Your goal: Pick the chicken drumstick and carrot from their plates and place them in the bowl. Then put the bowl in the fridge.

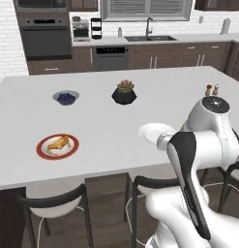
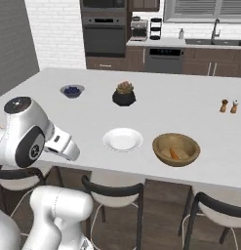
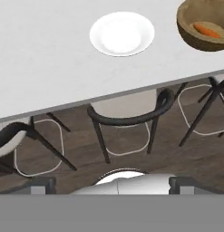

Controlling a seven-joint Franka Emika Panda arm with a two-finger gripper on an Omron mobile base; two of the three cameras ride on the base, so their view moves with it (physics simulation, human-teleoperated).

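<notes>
Slim orange carrot (image 3: 206, 30) in wooden bowl (image 3: 188, 31)

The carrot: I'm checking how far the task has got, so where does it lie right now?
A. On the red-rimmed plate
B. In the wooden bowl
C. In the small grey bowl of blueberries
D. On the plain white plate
B: the carrot lies inside the wooden bowl, while the plain white plate beside it is bare.

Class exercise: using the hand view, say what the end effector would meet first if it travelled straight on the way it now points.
Probably the dark stool tucked under the white counter: it sits mid-view ahead of the open end effector. Depth is unclear, so it could pass through to the wooden floor.
</notes>
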